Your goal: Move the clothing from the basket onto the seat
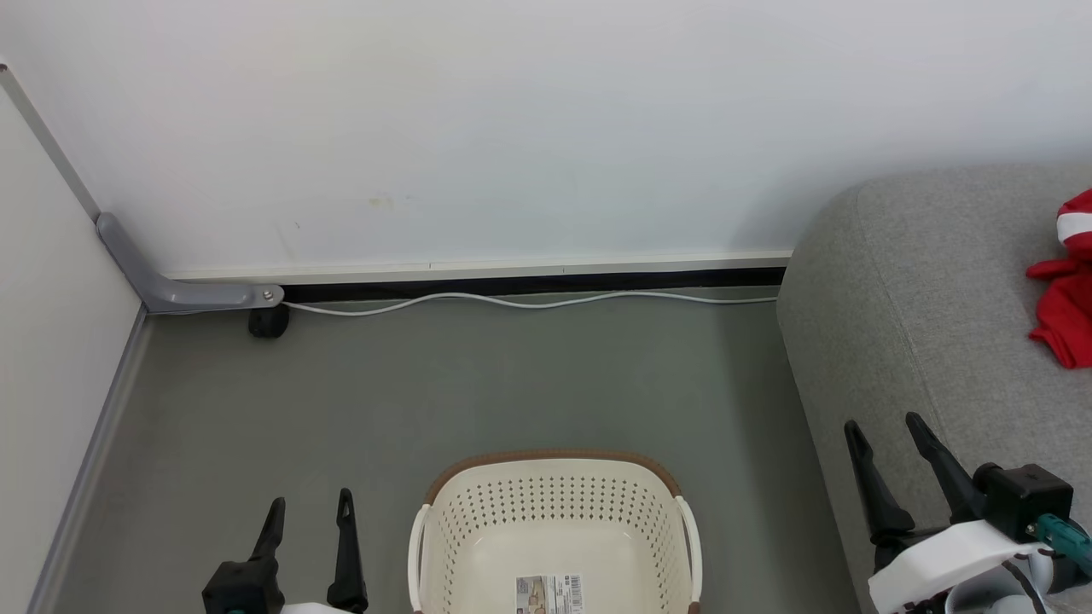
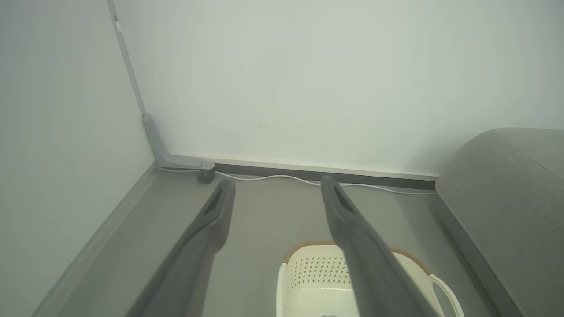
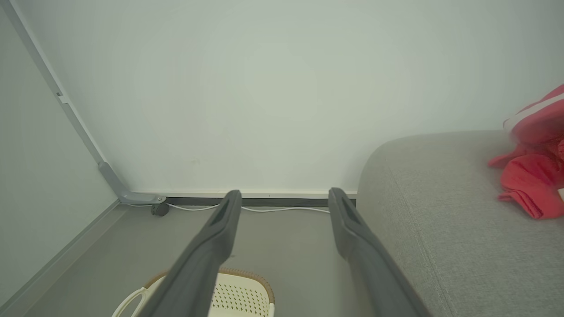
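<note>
The red clothing with a white stripe lies bunched on the grey seat at the right edge of the head view; it is also the red clothing on the seat in the right wrist view. The cream basket with a brown rim stands on the floor at bottom centre, with nothing inside but a paper label. My left gripper is open, left of the basket. My right gripper is open over the seat's front edge, well short of the clothing. The basket and the seat show past my left fingers.
A white wall runs behind, with a dark skirting strip and a white cable along the floor. A grey metal bracket and a small black wheel sit in the left corner. Grey floor stretches between basket and wall.
</note>
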Motion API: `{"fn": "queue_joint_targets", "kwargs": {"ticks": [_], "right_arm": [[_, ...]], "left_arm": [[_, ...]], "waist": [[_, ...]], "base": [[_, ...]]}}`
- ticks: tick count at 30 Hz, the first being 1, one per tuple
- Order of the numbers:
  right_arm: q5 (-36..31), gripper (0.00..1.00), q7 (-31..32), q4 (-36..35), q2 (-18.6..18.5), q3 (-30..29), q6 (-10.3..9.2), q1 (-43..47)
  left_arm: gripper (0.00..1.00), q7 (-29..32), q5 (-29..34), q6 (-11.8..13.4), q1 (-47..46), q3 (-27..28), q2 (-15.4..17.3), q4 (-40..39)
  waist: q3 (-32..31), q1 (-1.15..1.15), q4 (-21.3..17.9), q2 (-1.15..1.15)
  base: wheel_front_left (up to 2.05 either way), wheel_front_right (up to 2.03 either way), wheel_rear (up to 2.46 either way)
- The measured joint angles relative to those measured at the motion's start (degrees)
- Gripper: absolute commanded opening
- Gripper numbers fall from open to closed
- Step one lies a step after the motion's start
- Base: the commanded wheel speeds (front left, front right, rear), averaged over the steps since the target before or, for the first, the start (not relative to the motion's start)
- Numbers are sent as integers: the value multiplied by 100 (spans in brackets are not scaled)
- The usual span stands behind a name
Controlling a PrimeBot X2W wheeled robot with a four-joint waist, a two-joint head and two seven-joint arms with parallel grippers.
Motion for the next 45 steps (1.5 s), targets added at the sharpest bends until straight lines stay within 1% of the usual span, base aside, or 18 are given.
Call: {"fn": "queue_joint_targets", "kwargs": {"ticks": [5,8,9,16,38,45], "right_arm": [[0,100,0,7,0,-4,0,-2],[0,100,0,5,0,-8,0,-2],[1,0,-1,16,5,-7,0,1],[69,0,32,365,238,45,0,352],[1290,0,383,222,349,-268,0,350],[1731,0,513,179,399,-405,0,347]], "left_arm": [[100,0,-7,-10,0,-29,1,4],[100,0,-145,-67,0,-85,0,29],[0,0,-176,-81,1,-91,-2,42],[0,55,-265,-81,156,-92,-51,433],[0,406,-1558,-335,126,114,-52,364],[0,553,-2065,-434,81,197,-52,331]], "waist": [[11,0,-11,0],[11,0,-12,0],[13,0,-12,0],[13,0,-12,0],[18,1,-14,0],[19,1,-14,0]], "base": [[0,0,0],[0,0,0],[0,0,0],[0,0,0],[0,0,0],[0,0,0]]}}
